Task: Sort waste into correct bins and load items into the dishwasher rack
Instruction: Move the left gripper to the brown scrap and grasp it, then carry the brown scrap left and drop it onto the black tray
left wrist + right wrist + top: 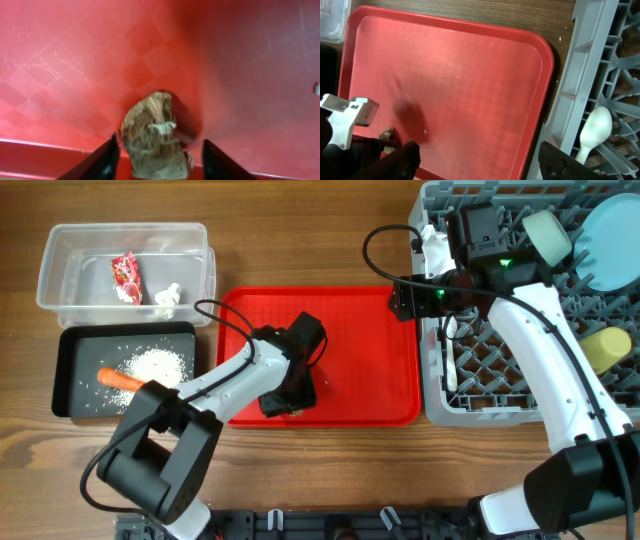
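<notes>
A small brown food lump lies on the red tray near its front rim. My left gripper is down over it, open, one finger on each side with a small gap at both. From overhead the left gripper hides most of the lump. My right gripper hangs open and empty above the tray's right edge, beside the grey dishwasher rack. A white spoon lies in the rack.
The rack also holds a pale blue plate, a mint bowl and a yellow cup. At the left, a clear tub holds a wrapper and tissue. A black tray holds a carrot and rice.
</notes>
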